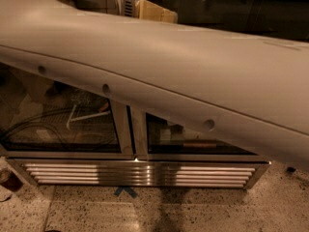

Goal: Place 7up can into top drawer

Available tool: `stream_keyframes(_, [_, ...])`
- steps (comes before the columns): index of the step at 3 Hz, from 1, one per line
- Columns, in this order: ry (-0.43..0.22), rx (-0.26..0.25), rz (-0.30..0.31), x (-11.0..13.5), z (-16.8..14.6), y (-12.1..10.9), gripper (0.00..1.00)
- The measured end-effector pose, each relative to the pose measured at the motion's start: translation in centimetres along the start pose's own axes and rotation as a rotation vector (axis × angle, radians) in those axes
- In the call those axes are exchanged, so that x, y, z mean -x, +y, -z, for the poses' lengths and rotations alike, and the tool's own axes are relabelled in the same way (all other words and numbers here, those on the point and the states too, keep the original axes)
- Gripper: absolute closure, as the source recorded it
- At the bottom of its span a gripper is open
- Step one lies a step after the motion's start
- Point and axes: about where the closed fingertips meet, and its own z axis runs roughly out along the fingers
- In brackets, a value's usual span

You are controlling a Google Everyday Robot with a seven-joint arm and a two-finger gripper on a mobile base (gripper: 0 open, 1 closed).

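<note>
My white arm (159, 76) crosses the whole camera view from the upper left to the right edge and hides most of the scene. My gripper is mostly hidden behind the arm. The 7up can and the top drawer are out of view or hidden behind the arm.
A low cabinet with two glass doors (72, 129) and a slatted metal grille (140, 174) stands below the arm. A tan block (154, 11) shows at the top. Speckled floor (193, 211) with a blue tape mark (125, 191) lies in front.
</note>
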Motion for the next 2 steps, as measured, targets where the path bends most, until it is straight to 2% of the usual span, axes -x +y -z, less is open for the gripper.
stream_keyframes(1, [-0.012,0.008,0.043,0.49,0.73,0.13,0.0])
stream_keyframes(2, [-0.014,0.008,0.046,0.54,0.8,0.14,0.0])
